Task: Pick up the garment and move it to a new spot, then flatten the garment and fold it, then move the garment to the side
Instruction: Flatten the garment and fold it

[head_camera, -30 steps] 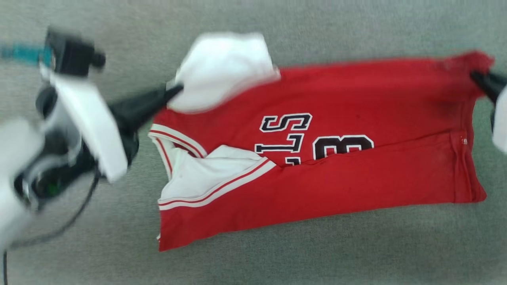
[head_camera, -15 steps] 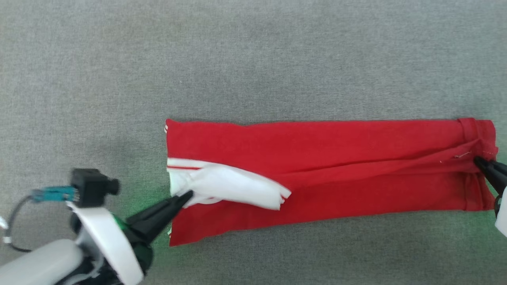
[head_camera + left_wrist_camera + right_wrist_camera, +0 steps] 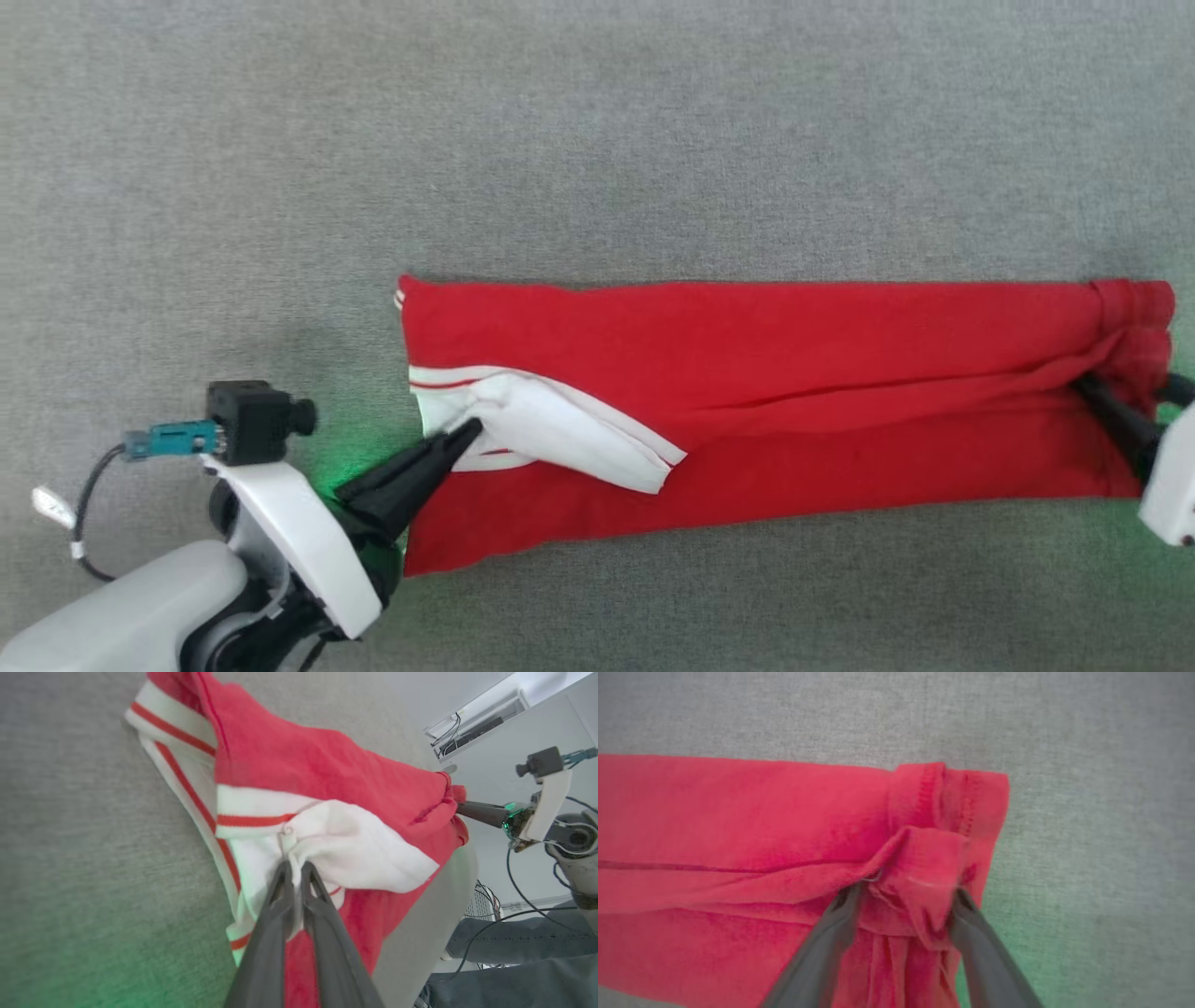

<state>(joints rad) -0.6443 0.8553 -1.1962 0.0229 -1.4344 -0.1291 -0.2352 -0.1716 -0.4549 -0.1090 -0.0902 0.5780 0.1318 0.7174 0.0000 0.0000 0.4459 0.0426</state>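
The garment (image 3: 794,373) lies on grey carpet as a long red band folded lengthwise, its lettering hidden. A white sleeve (image 3: 569,443) with red-and-white trim rests on its left end. My left gripper (image 3: 471,431) is at that end, and in the left wrist view the left gripper (image 3: 294,870) is shut on the white sleeve cloth of the garment (image 3: 303,751). My right gripper (image 3: 1088,387) is at the right hem. In the right wrist view its fingers (image 3: 845,905) stand wide apart, with a bunched fold of the garment's (image 3: 738,812) hem between them.
Grey carpet (image 3: 597,140) stretches all around the band. In the left wrist view a person's legs in jeans (image 3: 514,947) and cables are past the carpet's edge, with a wall unit (image 3: 481,716) above.
The far half with the white sleeve has been brought over toward me, covering the lettering. Both grippers came down with it to the near side. The head camera's view stayed about the same.
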